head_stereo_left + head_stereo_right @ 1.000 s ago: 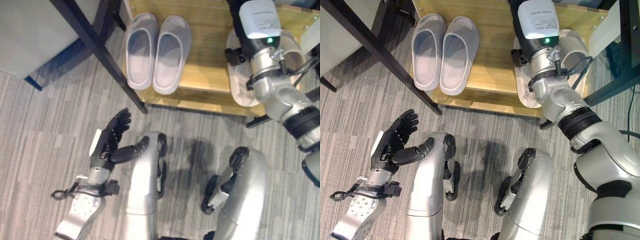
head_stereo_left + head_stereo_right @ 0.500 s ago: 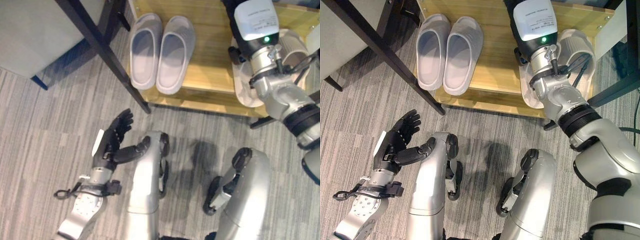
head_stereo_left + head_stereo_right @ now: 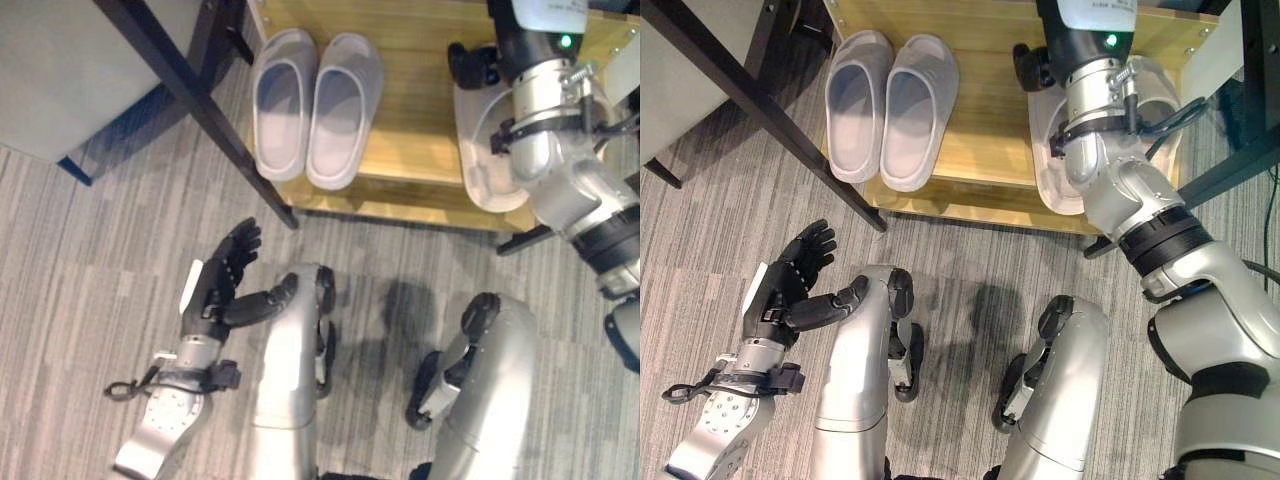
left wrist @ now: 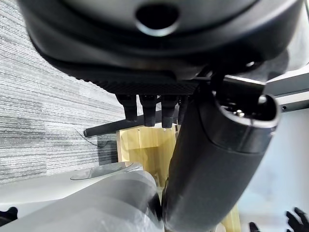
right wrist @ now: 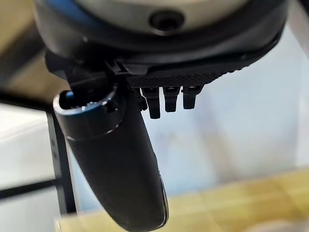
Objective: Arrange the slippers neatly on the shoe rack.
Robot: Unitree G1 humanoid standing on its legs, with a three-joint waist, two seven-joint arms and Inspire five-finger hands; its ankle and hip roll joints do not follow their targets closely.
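Two grey slippers [image 3: 315, 105] lie side by side, toes toward the back, on the left part of the wooden shoe rack [image 3: 420, 150]. A pair of white slippers [image 3: 480, 170] sits at the rack's right end, largely hidden under my right arm. Above the white slippers, my right hand [image 3: 466, 64] reaches toward the back of the rack. Its own wrist view shows straight fingers [image 5: 165, 100], the thumb [image 5: 116, 164] apart, and nothing held. My left hand [image 3: 215, 285] hovers open over the carpet at the lower left, close to the rack.
A black slanted frame leg [image 3: 200, 110] crosses in front of the rack's left corner. A grey cushioned seat [image 3: 60, 70] fills the upper left. Another dark frame leg [image 3: 1230, 160] stands by the rack's right end. Grey striped carpet [image 3: 90, 240] lies in front.
My right arm has lifted higher above the rack, uncovering more of the white slipper. The left hand has not moved.
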